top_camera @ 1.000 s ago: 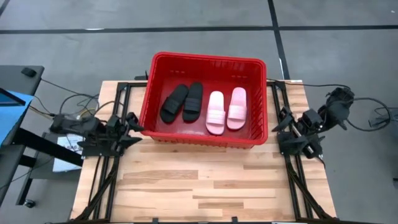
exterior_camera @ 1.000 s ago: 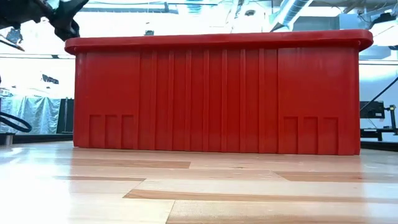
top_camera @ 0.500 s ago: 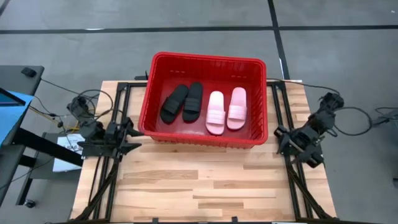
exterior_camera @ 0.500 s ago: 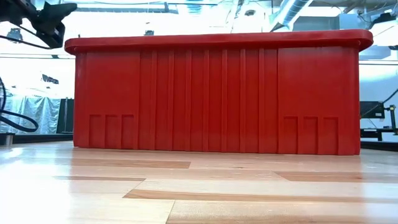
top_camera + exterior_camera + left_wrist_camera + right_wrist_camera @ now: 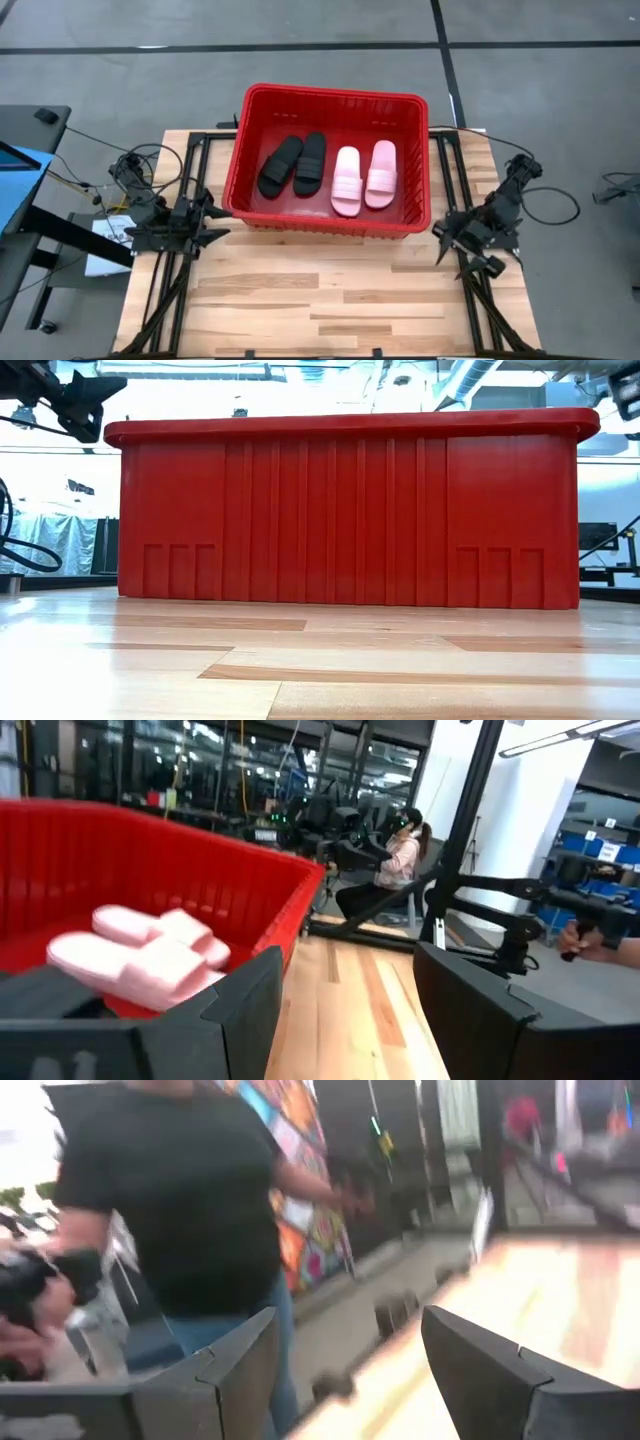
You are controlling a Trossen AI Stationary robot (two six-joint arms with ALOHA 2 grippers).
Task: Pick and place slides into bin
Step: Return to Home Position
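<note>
The red bin [image 5: 240, 170] stands at the table's far middle. Inside it lie two black slides [image 5: 293, 163] on the left and two pink slides [image 5: 364, 177] on the right, soles down on the bin's floor. The pink slides also show in the left wrist view [image 5: 140, 952]. My left gripper [image 5: 212, 222] is open and empty, just off the bin's near left corner. My right gripper [image 5: 450, 235] is open and empty, off the bin's near right corner. In the low view the bin's near wall [image 5: 345, 510] hides the slides.
Bare wooden tabletop [image 5: 320, 300] lies in front of the bin. Black frame rails [image 5: 170, 280] run along both table sides. A person in a black shirt [image 5: 190, 1210] stands beyond the table; another sits farther off [image 5: 395, 860].
My left gripper has stayed just off the bin's left wall. My right arm has swung toward the near edge, its gripper now pointing toward the near left, away from the bin. The slides and bin have stayed still.
</note>
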